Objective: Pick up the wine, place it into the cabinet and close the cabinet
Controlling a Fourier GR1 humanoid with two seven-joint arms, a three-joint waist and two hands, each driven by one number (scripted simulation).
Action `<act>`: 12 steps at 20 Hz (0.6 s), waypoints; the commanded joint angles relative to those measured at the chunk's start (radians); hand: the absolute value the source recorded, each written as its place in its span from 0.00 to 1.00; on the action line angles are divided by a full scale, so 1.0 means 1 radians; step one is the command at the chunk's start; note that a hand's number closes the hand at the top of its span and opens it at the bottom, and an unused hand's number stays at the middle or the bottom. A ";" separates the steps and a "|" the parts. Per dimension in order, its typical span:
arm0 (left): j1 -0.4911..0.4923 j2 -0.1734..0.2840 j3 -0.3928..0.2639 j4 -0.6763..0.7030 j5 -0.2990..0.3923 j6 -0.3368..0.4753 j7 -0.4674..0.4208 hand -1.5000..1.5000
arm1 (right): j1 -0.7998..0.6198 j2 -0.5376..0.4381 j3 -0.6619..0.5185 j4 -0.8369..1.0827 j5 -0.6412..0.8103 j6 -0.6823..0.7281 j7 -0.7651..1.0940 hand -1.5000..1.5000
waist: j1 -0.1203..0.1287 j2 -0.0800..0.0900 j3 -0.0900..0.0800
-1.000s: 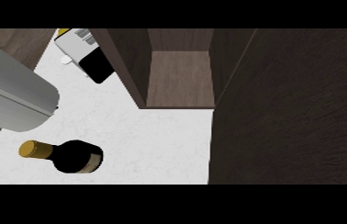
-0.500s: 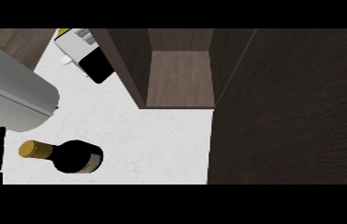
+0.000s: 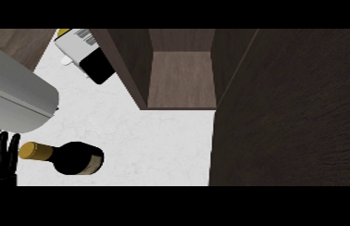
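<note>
Head view looks steeply down on a pale marbled worktop [image 3: 157, 132], where the wine [image 3: 77, 158] stands upright at the near left, its dark body toward the right and its gold-capped neck pointing up. The left robot hand [image 3: 8, 151] shows only as a few straight black fingers at the left edge, just beside the gold cap and holding nothing; whether they touch the cap cannot be told. The right robot hand is not in view. The cabinet [image 3: 179, 77] stands open at the far middle, its brown shelf bare, and its dark door [image 3: 287, 114] swings out over the right side. A grey cylinder-like thing [image 3: 24, 100], hard to identify, sits at the left just beyond the bottle, and a flat white-and-black object [image 3: 89, 56] lies on the far left. The chief risk seems to be the bottle tipping over: being tall and standing upright, a nudge on the neck from extended fingers could topple it or push it away before anything closes round it. A grasp on the narrow neck alone might let the heavier body swing when lifted. The opening looks narrow between its side walls, so a tilted bottle could catch an edge on the way in. Shutting the door would likely need the unseen right hand, and a bottle left protruding would block it.
</note>
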 commanded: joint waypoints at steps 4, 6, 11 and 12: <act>0.006 0.018 0.035 0.108 -0.003 -0.064 -0.072 0.00 | 0.016 0.040 0.091 0.004 0.088 -0.001 -0.032 0.00 | 0.001 0.000 0.000; -0.139 0.056 0.063 0.265 -0.011 -0.046 -0.100 0.00 | 0.011 0.039 0.083 -0.007 0.080 -0.012 -0.010 0.00 | -0.004 0.001 0.000; -0.083 0.035 0.035 0.284 -0.039 -0.085 -0.129 0.00 | 0.032 -0.005 0.002 -0.055 -0.025 0.027 0.023 0.00 | -0.002 0.000 0.000; -0.138 0.034 0.033 0.384 -0.060 -0.087 -0.184 0.00 | 0.012 0.019 0.015 0.020 0.024 0.017 -0.037 0.00 | -0.002 0.001 0.000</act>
